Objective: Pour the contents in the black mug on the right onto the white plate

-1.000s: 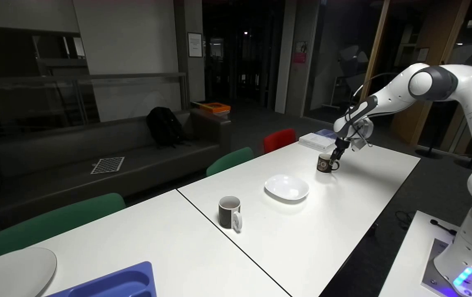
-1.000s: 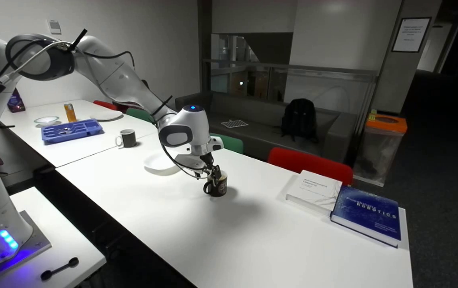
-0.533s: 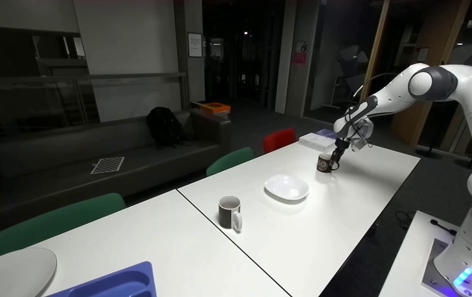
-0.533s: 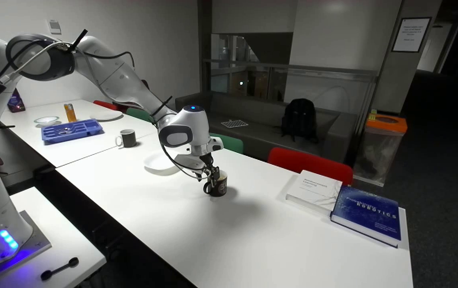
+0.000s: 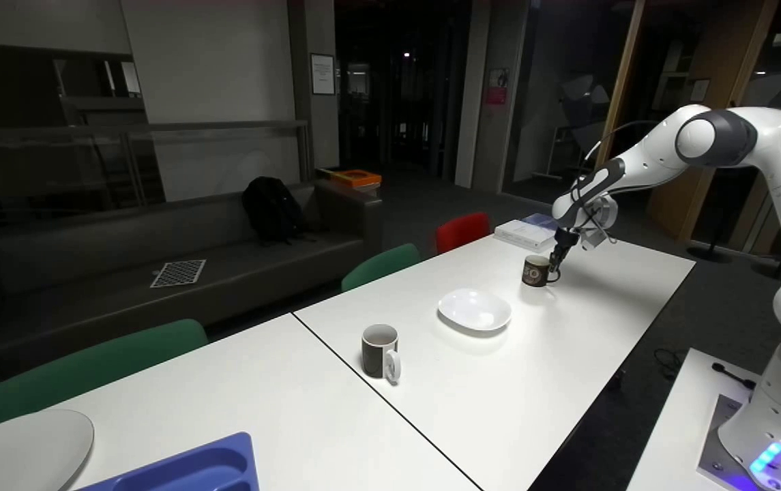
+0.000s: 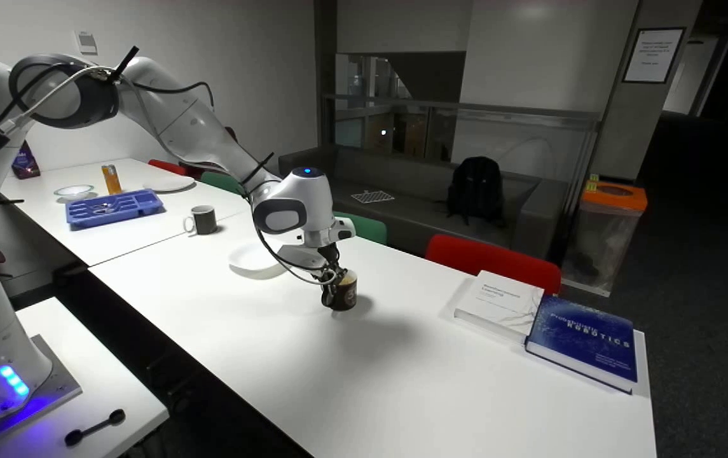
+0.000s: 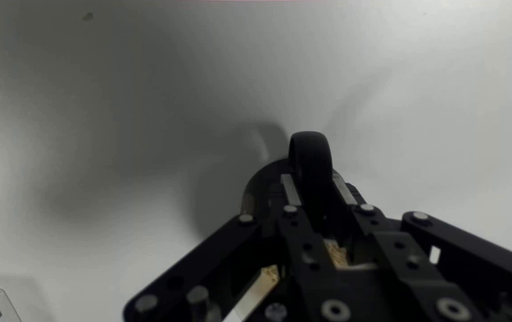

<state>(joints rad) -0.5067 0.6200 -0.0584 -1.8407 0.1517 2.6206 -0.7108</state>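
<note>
The black mug (image 5: 535, 271) stands upright on the white table, and shows also in an exterior view (image 6: 347, 296). My gripper (image 7: 313, 185) is shut on its handle (image 7: 311, 154), one finger along each side. Inside the mug, tan contents (image 7: 337, 255) show through gaps in the gripper; the fingers and linkages hide most of the opening. The shallow white plate (image 5: 474, 310) lies on the same table, apart from the mug; my wrist partly covers this white plate (image 6: 250, 259) in an exterior view.
A greyish mug with a white handle (image 5: 373, 358) stands beyond the plate, near the table seam. Past it are a blue tray (image 6: 112, 207) and a larger white dish (image 5: 28, 447). Two books, one white (image 6: 500, 302) and one blue (image 6: 583, 343), lie at the table's other end.
The jaws have come together around the mug's handle. With that, the mug has shifted and turned very slightly on the table. The arm itself has stayed in place.
</note>
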